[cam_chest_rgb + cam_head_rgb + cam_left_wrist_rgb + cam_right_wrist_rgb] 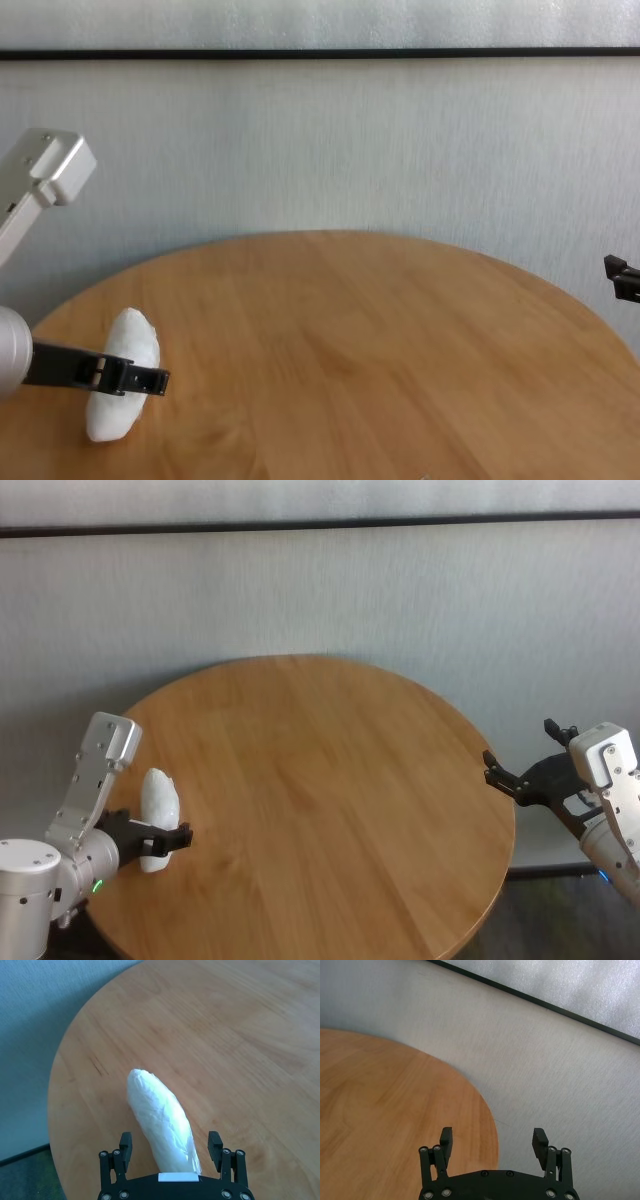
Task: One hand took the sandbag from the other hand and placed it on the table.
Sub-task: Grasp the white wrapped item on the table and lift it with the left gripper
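Note:
The white lumpy sandbag (158, 795) lies on the round wooden table (320, 780) near its left edge. My left gripper (160, 832), on the wrist with the green light, is open and straddles the bag's near end. In the left wrist view the sandbag (155, 1105) sits between the spread fingers (125, 1142) with a gap on each side. In the chest view, one finger (140, 380) crosses in front of the sandbag (130, 340). My right gripper (520, 752) is open and empty, just past the table's right edge; it also shows in the right wrist view (492, 1137).
A grey-white wall with a dark horizontal strip (320, 525) stands behind the table. The table's right rim (490, 1125) runs under the right gripper. Only the sandbag lies on the tabletop (380, 350).

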Motion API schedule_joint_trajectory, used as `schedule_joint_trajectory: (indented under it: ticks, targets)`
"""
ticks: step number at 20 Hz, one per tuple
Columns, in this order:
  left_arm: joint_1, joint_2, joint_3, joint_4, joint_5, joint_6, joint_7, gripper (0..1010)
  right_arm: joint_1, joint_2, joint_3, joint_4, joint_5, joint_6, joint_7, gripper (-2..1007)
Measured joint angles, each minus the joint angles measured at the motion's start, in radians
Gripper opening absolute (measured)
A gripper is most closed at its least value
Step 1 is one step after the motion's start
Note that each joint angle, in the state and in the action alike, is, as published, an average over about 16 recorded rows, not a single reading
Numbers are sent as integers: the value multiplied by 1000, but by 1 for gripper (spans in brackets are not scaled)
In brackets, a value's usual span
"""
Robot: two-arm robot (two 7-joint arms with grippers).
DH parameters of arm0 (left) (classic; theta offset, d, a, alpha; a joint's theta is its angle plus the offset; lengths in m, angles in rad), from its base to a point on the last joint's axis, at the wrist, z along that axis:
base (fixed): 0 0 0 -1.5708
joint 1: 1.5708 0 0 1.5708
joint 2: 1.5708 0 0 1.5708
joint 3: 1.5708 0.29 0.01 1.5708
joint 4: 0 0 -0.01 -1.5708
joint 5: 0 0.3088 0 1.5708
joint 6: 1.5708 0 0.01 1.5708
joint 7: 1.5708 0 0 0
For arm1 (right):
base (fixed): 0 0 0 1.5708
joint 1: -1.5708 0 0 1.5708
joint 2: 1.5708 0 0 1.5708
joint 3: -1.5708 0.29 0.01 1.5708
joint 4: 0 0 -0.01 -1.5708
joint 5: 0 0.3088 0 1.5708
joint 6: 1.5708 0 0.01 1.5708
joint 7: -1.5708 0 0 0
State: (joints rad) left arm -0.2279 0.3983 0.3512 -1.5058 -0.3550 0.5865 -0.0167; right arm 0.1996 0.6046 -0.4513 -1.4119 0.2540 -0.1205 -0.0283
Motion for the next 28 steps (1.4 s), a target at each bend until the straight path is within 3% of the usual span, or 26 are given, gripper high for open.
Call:
schedule_joint_trajectory:
  ticks: [20, 28]
  targets:
    - [-20, -23, -5, 57, 46, -1, -42, 999, 0, 0, 0, 0, 0, 0, 0, 1005]
    - [-24, -20, 5, 69, 97, -22, -39, 999, 0, 0, 0, 0, 0, 0, 0, 1005]
